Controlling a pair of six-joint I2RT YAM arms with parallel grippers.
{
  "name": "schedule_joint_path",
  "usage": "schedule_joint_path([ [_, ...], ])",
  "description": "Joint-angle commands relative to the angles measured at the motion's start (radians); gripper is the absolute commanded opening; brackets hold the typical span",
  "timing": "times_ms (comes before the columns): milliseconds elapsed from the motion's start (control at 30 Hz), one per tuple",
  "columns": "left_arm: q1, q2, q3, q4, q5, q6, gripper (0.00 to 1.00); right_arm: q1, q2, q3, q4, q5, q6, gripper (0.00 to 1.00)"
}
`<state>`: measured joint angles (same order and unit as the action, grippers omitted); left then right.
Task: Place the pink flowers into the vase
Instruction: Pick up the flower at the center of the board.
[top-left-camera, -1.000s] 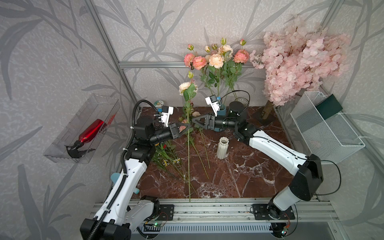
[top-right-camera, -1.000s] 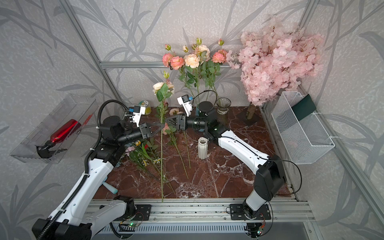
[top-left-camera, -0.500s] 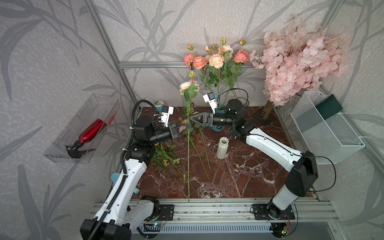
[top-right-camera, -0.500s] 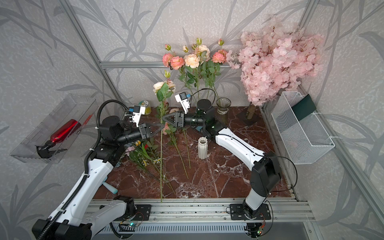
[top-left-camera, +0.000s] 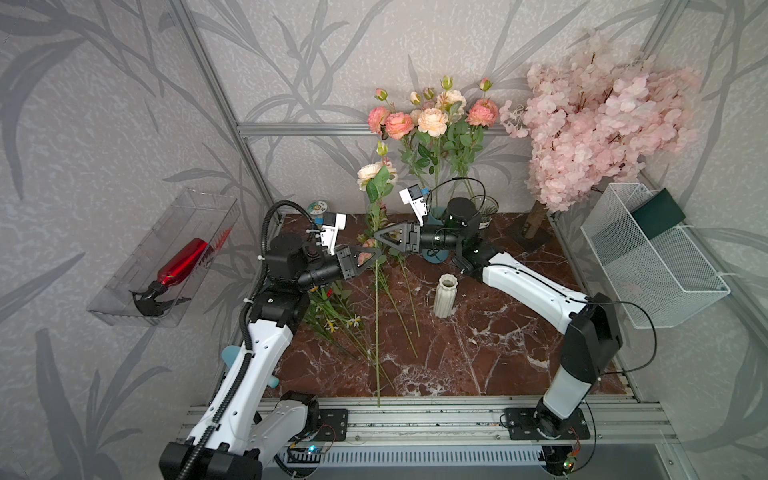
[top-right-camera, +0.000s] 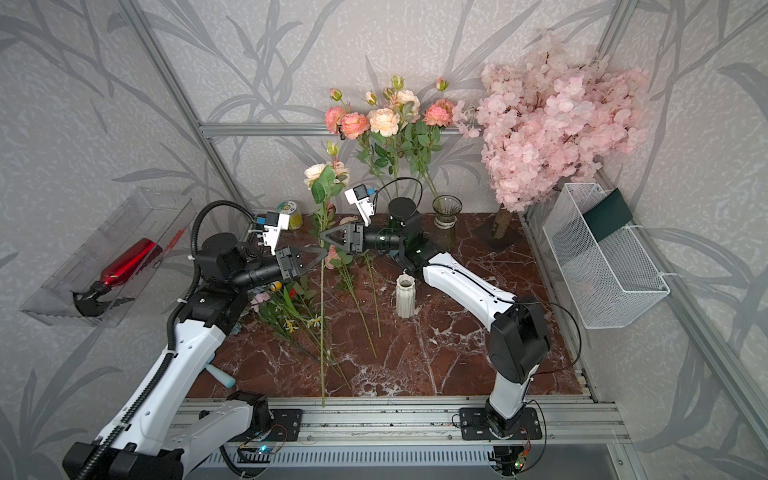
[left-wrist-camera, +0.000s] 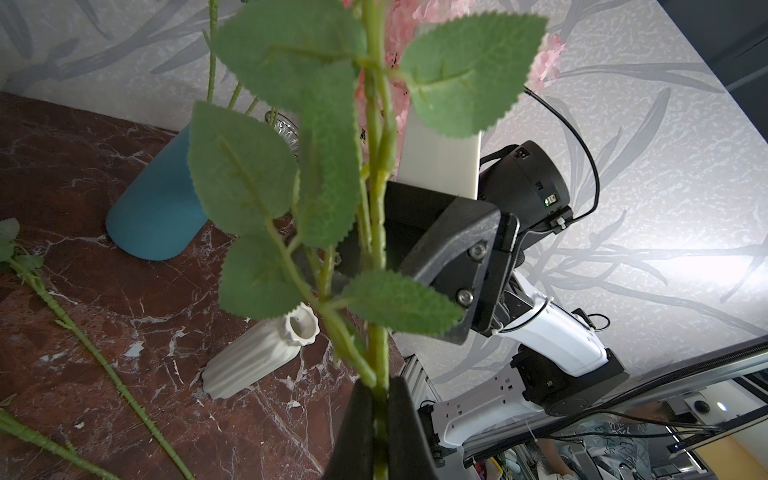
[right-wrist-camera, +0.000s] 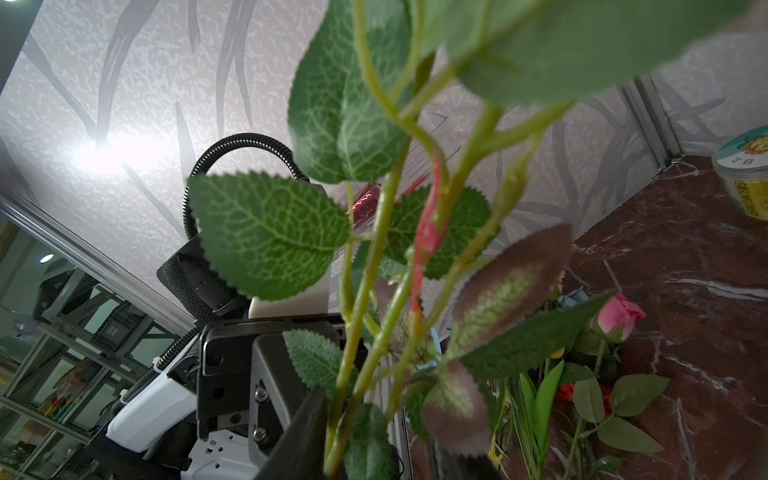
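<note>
- Pink flowers (top-left-camera: 432, 122) stand bunched at the back of the red-marble counter (top-left-camera: 498, 353), heads high against the wall.
- Held spray (top-left-camera: 377, 332), one long stem, hangs upright between the two arms. Its pale head rises above both tools, and its foot reaches down over the front rail in both top views.
- Left tool (top-left-camera: 374, 258) reaches in from the left, clamped tight on the held spray just under a cluster of leaves.
- Right tool (top-left-camera: 377, 236) meets the same stem from the opposite side, just above the left tool. Its jaws stand partly apart, straddling stem and leaves with no visible squeeze.
- Blue vase (left-wrist-camera: 158, 216) sits at the back, partly hidden by the right arm, with a glass vase (top-right-camera: 446, 208) beside it.
- White ribbed vase (top-left-camera: 445, 295) stands alone mid-counter, near the held spray but apart from it.
- Two more sprays (top-right-camera: 374, 299) lie flat between the held spray and the white ribbed vase.
</note>
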<state>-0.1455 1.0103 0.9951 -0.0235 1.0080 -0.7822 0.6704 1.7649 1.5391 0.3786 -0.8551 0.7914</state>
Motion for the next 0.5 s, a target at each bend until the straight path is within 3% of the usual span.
schedule_joint_path([
  [0, 0.001, -0.016, -0.006, 0.05, 0.026, -0.011, 0.0, -0.002, 0.017, 0.035, 0.082, -0.039, 0.042, 0.4],
  [267, -0.006, -0.016, -0.018, 0.046, 0.02, -0.011, 0.0, -0.002, 0.035, 0.038, 0.203, -0.083, 0.138, 0.37],
  [467, -0.009, -0.02, -0.012, 0.026, 0.012, 0.006, 0.0, -0.003, 0.022, 0.03, 0.202, -0.093, 0.132, 0.19],
])
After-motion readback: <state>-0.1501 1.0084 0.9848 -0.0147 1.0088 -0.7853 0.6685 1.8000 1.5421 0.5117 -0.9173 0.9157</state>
